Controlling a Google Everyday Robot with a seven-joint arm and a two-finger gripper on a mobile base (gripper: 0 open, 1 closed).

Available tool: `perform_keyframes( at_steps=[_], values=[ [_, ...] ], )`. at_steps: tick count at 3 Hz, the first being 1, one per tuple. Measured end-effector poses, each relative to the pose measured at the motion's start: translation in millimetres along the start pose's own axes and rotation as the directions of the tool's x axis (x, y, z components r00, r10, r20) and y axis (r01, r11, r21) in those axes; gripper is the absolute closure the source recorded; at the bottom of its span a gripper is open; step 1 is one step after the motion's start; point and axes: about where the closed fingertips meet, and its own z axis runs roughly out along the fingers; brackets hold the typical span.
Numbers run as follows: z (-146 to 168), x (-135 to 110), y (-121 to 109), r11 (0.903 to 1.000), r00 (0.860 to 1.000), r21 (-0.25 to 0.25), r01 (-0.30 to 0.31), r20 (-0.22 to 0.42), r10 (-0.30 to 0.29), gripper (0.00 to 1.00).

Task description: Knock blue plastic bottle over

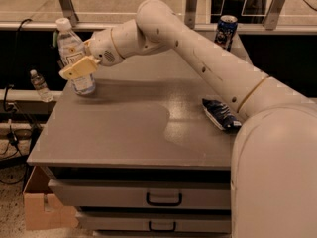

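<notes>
The blue plastic bottle (69, 44) stands at the far left corner of the grey table (129, 133). It is clear and bluish with a white cap and a white label. It leans with its top to the left, its base still on the table. My gripper (75, 69) is at the end of the white arm that reaches in from the right. It is closing around the bottle's middle and covers part of the label.
A short blue can (226, 30) stands at the table's far right. A dark blue snack bag (221, 114) lies near the right edge. A small clear bottle (39, 85) stands on a ledge left of the table. Drawers (163, 199) and a cardboard box (43, 208) are below.
</notes>
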Motion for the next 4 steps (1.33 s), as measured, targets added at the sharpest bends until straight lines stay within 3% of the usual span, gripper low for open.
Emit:
perform_keyframes(
  at_steps=[1, 2, 3, 4],
  values=[
    [-33.1, -8.3, -13.4, 0.9972, 0.999, 0.069, 0.030, -0.042, -0.028, 0.87],
    [-77.3, -22.7, -28.0, 0.9860, 0.985, 0.131, 0.103, -0.149, -0.083, 1.00],
    [-131.8, -18.1, -40.2, 0.9654, 0.898, 0.133, 0.224, -0.412, -0.151, 1.00],
    [-154.0, 6.3, -38.1, 0.9599, 0.765, 0.045, 0.277, -0.615, -0.191, 1.00]
  ],
)
